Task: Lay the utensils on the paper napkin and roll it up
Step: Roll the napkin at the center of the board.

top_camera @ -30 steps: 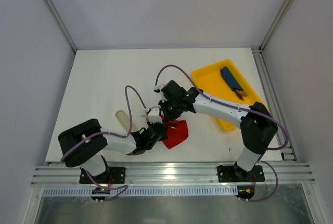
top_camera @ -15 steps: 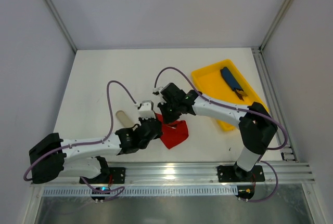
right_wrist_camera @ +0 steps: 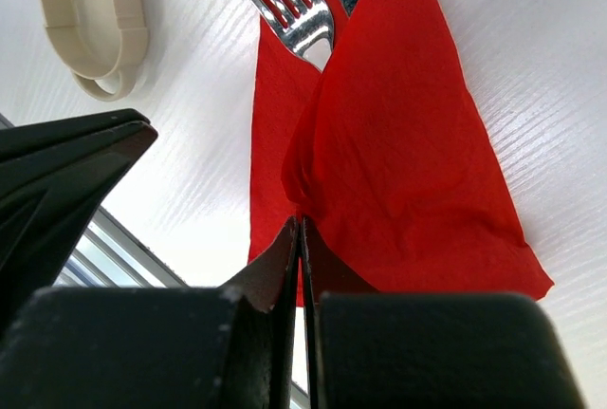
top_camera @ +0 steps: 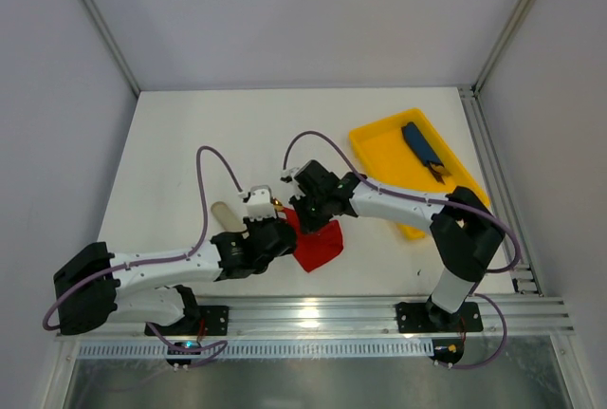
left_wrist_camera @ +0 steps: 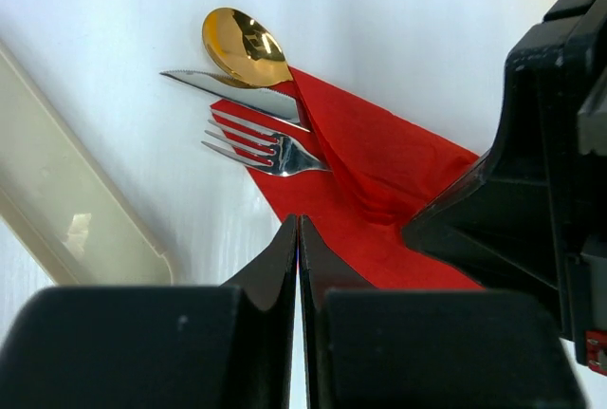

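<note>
The red paper napkin lies near the table's front middle, one flap folded over the utensils' handles. In the left wrist view a gold spoon bowl, a blade tip and fork tines stick out of the napkin. My left gripper is shut and empty, its tips over the napkin's near edge. My right gripper is shut and empty just above a raised fold of the napkin, with the fork beyond it. In the top view both grippers meet at the napkin's left corner.
A pale beige sleeve lies just left of the napkin and also shows in the right wrist view. A yellow tray at the right holds a dark-blue oblong item. The table's front rail is close in front of the napkin.
My left arm has stretched out to the left and its gripper has moved a little farther up the napkin's left corner. My right gripper has shifted slightly nearer, staying over the napkin.
</note>
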Available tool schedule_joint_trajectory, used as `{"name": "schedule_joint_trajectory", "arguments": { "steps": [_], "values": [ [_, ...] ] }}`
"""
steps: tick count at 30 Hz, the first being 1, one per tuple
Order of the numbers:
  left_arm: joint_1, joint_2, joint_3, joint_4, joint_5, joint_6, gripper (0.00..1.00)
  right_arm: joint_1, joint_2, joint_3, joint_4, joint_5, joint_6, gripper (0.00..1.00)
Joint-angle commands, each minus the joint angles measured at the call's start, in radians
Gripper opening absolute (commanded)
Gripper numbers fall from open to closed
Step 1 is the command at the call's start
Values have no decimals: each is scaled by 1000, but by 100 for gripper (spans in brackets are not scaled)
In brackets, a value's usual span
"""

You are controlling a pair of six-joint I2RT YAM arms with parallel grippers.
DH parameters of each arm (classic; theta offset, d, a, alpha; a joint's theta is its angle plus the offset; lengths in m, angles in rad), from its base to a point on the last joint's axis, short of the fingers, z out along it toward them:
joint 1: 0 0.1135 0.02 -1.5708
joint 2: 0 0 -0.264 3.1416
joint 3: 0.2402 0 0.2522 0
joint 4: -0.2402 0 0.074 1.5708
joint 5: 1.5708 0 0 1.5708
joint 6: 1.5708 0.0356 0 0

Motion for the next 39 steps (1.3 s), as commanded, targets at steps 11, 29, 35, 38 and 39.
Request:
{"name": "schedule_joint_trajectory", "arguments": {
  "steps": [11,29,35,38,39],
  "values": [
    [-1,23,-42,208,-39,66,0,6,52,-38,95,-63,37,4],
    [42,222,-91,523,37,154,0,6,53,-58,104,-63,53,4],
    [59,253,-105,586,51,175,0,6,53,-60,104,-60,50,4],
    [65,256,-115,614,68,178,0,6,53,-61,104,-61,50,4],
    [67,259,-114,620,74,181,0,6,53,-61,103,-61,50,4]
  ]
}}
